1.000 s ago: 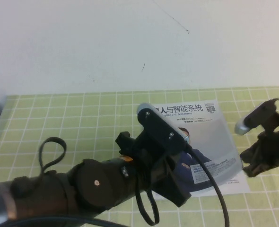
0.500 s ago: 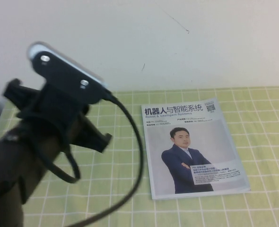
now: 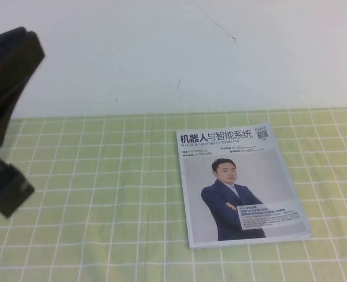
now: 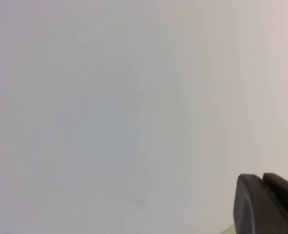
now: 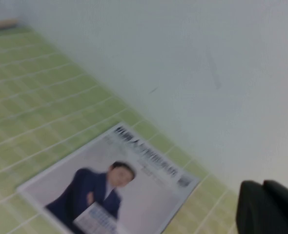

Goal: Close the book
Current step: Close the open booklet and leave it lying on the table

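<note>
The book (image 3: 241,185) lies shut and flat on the green checked cloth, right of centre, its cover with a man in a dark suit facing up. My left arm (image 3: 6,117) is a dark shape raised at the far left edge of the high view, well away from the book. The left gripper (image 4: 262,183) is shut on nothing and faces the bare wall. My right arm does not appear in the high view. The right gripper (image 5: 262,187) is shut and empty, held above the cloth off to the side of the book (image 5: 110,180).
The green checked cloth (image 3: 103,176) covers the table up to a plain white wall (image 3: 162,53) at the back. Nothing else lies on the cloth around the book.
My left arm swung from over the book up and away to the far left, uncovering the cover. The right gripper, seen at the right edge one second ago, has left the high view.
</note>
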Available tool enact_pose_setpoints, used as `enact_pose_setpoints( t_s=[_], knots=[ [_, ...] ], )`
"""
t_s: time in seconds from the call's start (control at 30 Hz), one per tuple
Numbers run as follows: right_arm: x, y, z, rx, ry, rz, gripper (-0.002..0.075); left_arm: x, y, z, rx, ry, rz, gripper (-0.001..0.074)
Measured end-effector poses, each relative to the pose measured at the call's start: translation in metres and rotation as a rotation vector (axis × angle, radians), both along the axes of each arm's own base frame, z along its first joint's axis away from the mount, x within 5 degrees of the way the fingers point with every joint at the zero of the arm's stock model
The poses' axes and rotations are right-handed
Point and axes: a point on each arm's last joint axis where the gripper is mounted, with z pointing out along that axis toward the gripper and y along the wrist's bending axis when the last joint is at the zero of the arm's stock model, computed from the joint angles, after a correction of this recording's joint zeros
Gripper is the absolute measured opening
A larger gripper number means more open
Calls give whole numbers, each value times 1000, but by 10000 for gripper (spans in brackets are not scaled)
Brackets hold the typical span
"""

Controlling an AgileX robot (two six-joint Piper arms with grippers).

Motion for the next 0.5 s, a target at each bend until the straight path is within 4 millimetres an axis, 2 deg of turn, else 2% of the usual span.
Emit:
enact_pose_setpoints(
  t_s=[0.1, 0.2, 0.33, 0.43, 0.5],
  knots=[
    [-12, 4, -12, -61, 142, 81, -3, -11, -10, 2, -39, -18, -166, -4],
    [-19, -1, -25, -107, 312, 41, -4, -11, -16, -11, -60, 42, -222, -4],
    [-25, -22, -39, -191, 489, -187, -4, -7, -20, -36, -68, 149, -223, -4],
    [-29, -39, -39, -232, 500, -405, -4, -6, -23, -59, -68, 236, -239, -4],
    [-32, -45, -36, -228, 464, -491, -3, -7, -25, -74, -64, 289, -259, -4]
  ],
)
